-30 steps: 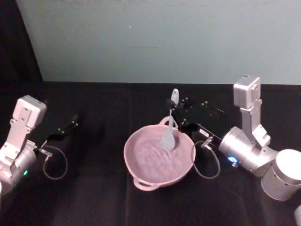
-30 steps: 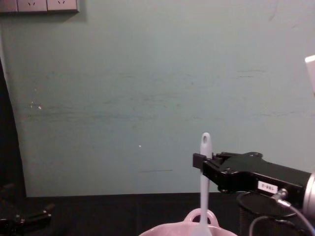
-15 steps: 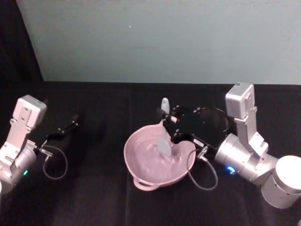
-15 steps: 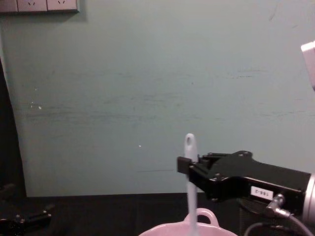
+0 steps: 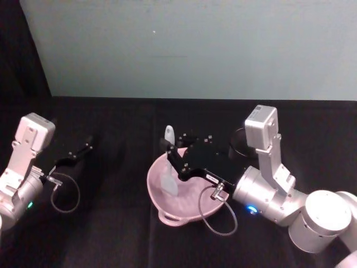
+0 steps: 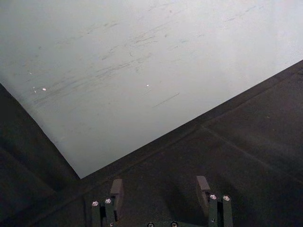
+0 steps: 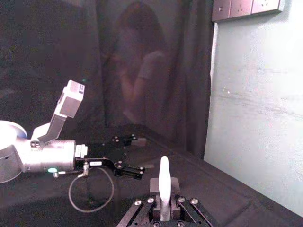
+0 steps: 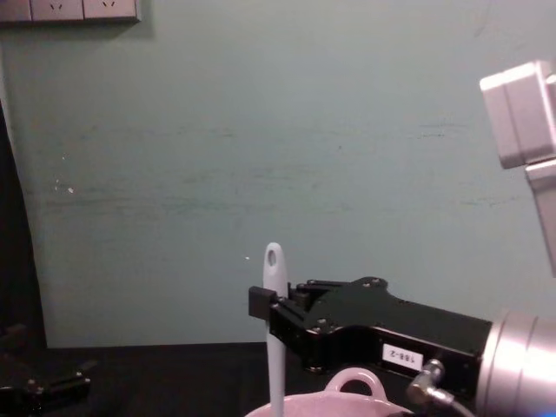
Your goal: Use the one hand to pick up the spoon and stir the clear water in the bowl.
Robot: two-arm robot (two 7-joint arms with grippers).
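Observation:
The pale pink bowl (image 5: pixel 196 205) sits mid-table, and its loop handle (image 8: pixel 354 382) rises at the bottom of the chest view. My right gripper (image 5: pixel 170 152) reaches over the bowl from the right and is shut on the white spoon (image 5: pixel 169 177). The spoon stands nearly upright, its scoop down inside the bowl's left half and its holed handle tip up. From the chest, the spoon (image 8: pixel 274 334) is clamped in the right gripper (image 8: pixel 262 304). The right wrist view has the spoon handle (image 7: pixel 164 179) between the jaws. My left gripper (image 5: pixel 81 151) is parked far left, open (image 6: pixel 159 189).
A black wire-mesh cup (image 5: pixel 239 144) stands behind the right arm, partly hidden. A cable loop (image 5: pixel 218 218) hangs from the right wrist over the bowl's near rim. A pale green wall (image 8: pixel 261 156) closes the back of the black table.
The right gripper has carried the spoon leftward through the bowl, from the far right rim to the left side. The left arm has not moved.

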